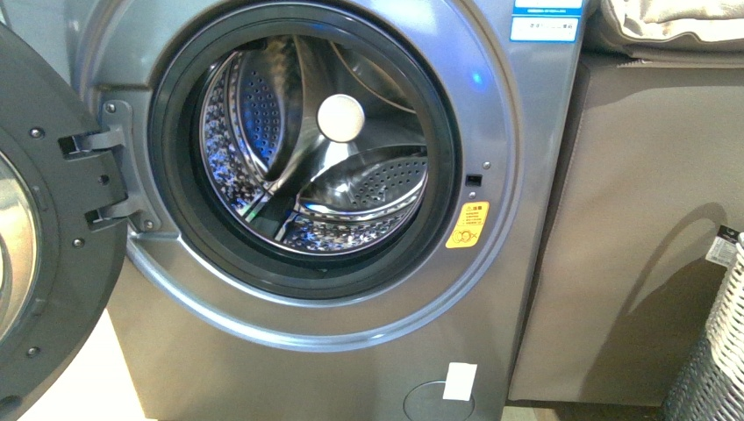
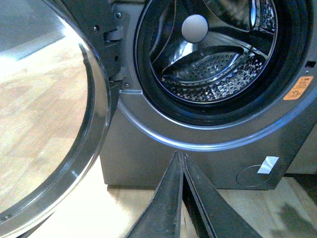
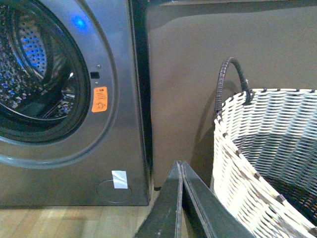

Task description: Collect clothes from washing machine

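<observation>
Right up against the lens: two pairs of dark tapered fingers, left gripper (image 2: 181, 157) and right gripper (image 3: 181, 166), jaws pressed together on both, pinching nothing. Behind them, grey metallic front-loading washing machine (image 1: 351, 351) with round porthole door (image 1: 53, 254) swung wide open on its hinge, dark rubber rim around a shiny perforated steel drum (image 1: 263, 114). Drum looks bare from every angle, no dark navy clothes anywhere in sight, not on the wooden floor either. Could be down in the tall woven white-and-grey basket (image 3: 257, 163) just beside the machine, dark at the bottom, but honestly cannot tell fabric from shadow. Orange-yellow warning sticker (image 1: 467, 224) beside the opening, small white label (image 1: 460, 381) low on the front panel. Risks from here, just guessing: reaching back into an empty drum and scraping fingers on the perforated steel or snagging the rubber seal; swinging the left arm wide and clipping that open door; bumping the basket handle (image 3: 232, 82) with the right arm and tipping the whole thing over.
</observation>
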Tool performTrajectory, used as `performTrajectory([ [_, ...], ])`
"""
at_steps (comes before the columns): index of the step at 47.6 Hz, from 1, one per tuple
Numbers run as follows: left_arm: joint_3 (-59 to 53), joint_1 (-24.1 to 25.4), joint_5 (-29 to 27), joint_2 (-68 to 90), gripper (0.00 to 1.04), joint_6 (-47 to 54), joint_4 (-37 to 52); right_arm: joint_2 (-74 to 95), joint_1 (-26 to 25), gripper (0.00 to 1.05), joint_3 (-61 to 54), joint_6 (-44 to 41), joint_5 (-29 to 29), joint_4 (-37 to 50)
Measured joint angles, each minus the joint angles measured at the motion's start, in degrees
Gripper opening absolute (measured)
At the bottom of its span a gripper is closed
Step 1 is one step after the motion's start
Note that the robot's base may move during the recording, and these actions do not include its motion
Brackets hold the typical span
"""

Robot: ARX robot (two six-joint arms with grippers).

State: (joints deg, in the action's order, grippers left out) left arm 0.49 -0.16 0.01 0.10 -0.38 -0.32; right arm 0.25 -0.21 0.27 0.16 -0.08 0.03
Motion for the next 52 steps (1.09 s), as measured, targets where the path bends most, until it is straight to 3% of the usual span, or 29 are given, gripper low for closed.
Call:
performTrajectory([
  [13, 0.0, 0.0, 0.0, 0.0, 0.05, -0.1, 0.0, 0.0, 0.0, 0.04, 0.0, -0.1, 0.0, 0.0],
  [39, 0.0, 0.0, 0.0, 0.0, 1.0, 0.1, 0.0, 0.0, 0.0, 0.99, 0.0, 0.0, 0.0, 0.0],
  [52, 0.0, 0.0, 0.0, 0.0, 0.98, 0.1, 0.0, 0.0, 0.0, 0.97, 0.0, 0.0, 0.0, 0.0],
])
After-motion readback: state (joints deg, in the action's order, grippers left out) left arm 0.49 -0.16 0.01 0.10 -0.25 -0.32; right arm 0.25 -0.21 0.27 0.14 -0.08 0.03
